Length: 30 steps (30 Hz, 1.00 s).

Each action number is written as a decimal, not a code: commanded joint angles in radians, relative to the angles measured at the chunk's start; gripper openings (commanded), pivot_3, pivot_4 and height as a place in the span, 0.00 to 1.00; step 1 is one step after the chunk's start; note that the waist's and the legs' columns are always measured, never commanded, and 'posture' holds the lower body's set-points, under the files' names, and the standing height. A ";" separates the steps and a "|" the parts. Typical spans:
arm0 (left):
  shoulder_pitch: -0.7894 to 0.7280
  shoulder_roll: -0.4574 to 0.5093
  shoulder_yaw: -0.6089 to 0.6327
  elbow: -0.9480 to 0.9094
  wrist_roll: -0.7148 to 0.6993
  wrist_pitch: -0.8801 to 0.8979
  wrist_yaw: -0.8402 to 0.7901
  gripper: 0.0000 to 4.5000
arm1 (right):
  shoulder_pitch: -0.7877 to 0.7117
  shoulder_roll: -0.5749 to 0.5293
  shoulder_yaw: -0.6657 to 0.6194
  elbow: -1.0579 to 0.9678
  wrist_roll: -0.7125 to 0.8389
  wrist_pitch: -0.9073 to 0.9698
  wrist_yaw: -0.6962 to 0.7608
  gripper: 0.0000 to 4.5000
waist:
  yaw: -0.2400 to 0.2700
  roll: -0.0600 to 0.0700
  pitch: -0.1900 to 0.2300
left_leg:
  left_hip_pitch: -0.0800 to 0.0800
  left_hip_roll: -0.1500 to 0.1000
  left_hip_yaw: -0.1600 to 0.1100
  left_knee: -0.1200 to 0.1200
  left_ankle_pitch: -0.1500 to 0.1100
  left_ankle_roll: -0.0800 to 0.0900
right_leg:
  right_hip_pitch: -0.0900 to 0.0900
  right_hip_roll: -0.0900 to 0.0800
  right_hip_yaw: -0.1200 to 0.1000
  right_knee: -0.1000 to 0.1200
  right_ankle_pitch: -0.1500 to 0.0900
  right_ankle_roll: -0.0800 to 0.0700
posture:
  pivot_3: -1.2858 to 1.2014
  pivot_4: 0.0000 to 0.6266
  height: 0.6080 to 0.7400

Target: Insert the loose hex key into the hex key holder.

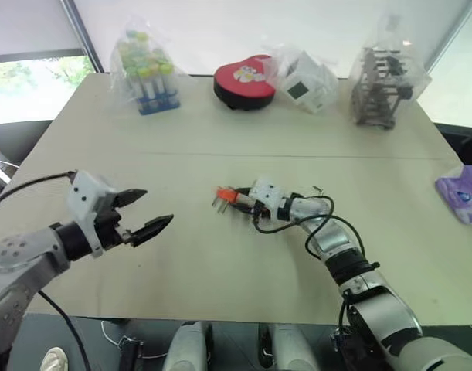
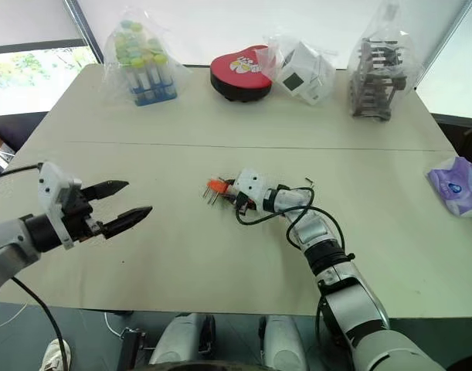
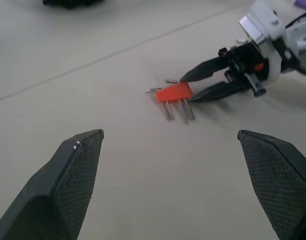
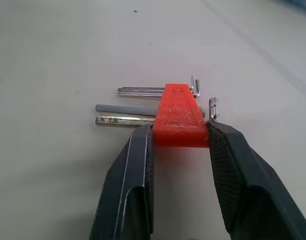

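The hex key holder (image 4: pixel 179 116), a small orange block with several grey keys protruding from one side, is seen lying near the middle of the beige table (image 1: pixel 220 139). It is gripped at its wider end by the right gripper (image 4: pixel 179 137), whose two black fingers are pressed against the block's opposite sides, as the right wrist view shows. The right arm is stretched low over the table from the near right, pointing left. The left gripper (image 1: pixel 143 212) is held above the near left part of the table, well apart from the holder, with its fingers spread wide and nothing between them. A thin bent piece of metal (image 1: pixel 317 189) is seen on the table just right of the right wrist; whether it is the loose hex key cannot be told. Along the far edge are ranged a bagged rack of capped tubes (image 1: pixel 147 73) at the left, a red heart-shaped tin (image 1: pixel 245 81), a bagged white cube (image 1: pixel 305 81) and a bagged dark metal frame (image 1: pixel 378 89). A purple packet (image 1: pixel 461 193) lies at the right edge.
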 commanded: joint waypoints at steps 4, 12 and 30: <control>-0.228 -0.005 -0.089 0.109 -0.085 0.047 -0.054 1.00 | -0.134 -0.134 -0.031 -0.071 -0.198 -0.428 -0.225 0.22 | -0.007 0.000 0.000 | 0.000 0.000 0.001 0.000 0.000 -0.001 | -0.001 0.000 0.001 0.000 0.000 0.001 | 0.52 0.24 1.00; -0.501 -0.052 -0.221 0.314 -0.100 0.085 -0.173 1.00 | -0.261 -0.231 -0.026 -0.084 -0.243 -0.728 -0.300 0.22 | -0.007 -0.001 0.001 | 0.000 0.001 0.001 -0.001 0.003 -0.004 | -0.001 0.002 0.001 0.001 0.000 0.001 | 0.52 0.24 1.00; -0.641 -0.102 -0.279 0.372 -0.078 0.104 -0.251 1.00 | -0.299 -0.232 0.032 -0.059 -0.200 -0.833 -0.243 0.22 | -0.006 -0.002 0.001 | 0.000 0.001 0.001 -0.001 0.005 -0.008 | -0.001 0.001 0.002 0.001 0.001 0.001 | 0.52 0.24 1.00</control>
